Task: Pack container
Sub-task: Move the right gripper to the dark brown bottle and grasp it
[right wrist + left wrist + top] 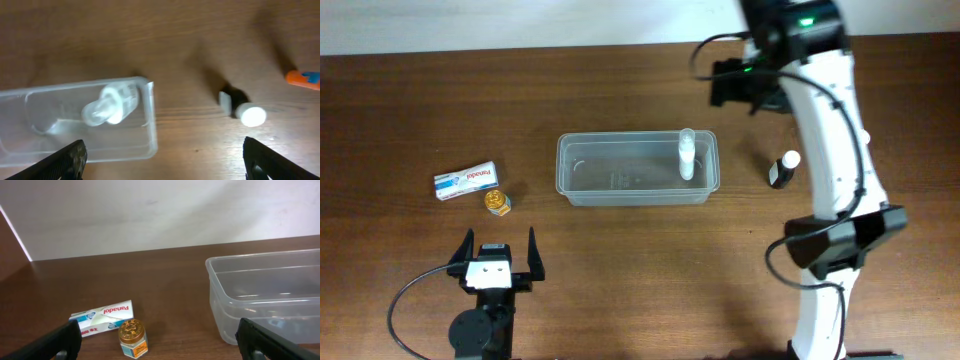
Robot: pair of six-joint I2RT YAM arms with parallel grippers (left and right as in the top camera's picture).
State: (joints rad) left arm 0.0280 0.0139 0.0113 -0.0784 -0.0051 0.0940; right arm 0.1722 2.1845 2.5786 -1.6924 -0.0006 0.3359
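Observation:
The clear plastic container (582,166) lies mid-table, with a small clear bottle (687,155) standing in its right end. A dark bottle with a white cap (783,170) stands to the right of it. A white Panadol box (466,181) and a small gold-lidded jar (498,201) lie to the left. My left gripper (500,258) is open and empty near the front edge, facing the jar (133,338), the box (102,317) and the container (220,295). My right gripper (748,85) is open and empty, high above the container's right end (150,120), the clear bottle (110,105) and the dark bottle (245,111).
An orange object (302,79) lies at the right edge of the right wrist view, beyond the dark bottle. The right arm's white links (835,150) run down the table's right side. A white wall (150,215) backs the table.

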